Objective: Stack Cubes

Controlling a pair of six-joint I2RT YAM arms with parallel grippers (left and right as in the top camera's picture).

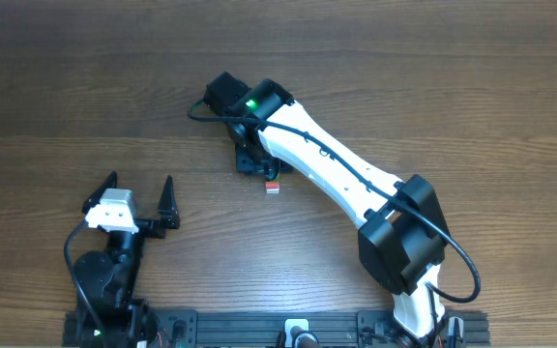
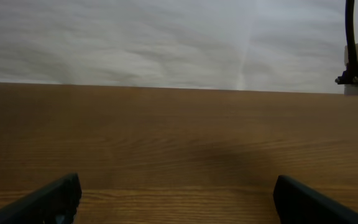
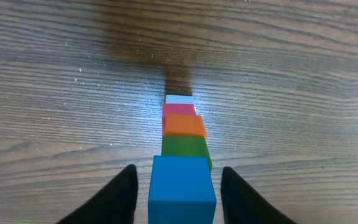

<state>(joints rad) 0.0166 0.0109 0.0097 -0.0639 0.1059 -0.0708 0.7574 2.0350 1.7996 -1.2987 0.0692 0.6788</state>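
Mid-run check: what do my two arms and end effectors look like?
The right arm has a long white link, black joint housings, a black cable along it and a green light near the wrist. The left arm is mostly black with a white block at the wrist. The left end effector and right end effector each have two black tapered fingers.

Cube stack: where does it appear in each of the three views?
Top view: cube stack near the middle, partly under the right arm.
Left wrist view: only a sliver, at the bottom right corner.
Right wrist view: centre, blue cube on top, between the right end effector fingers.
Shared landmark: wooden table.
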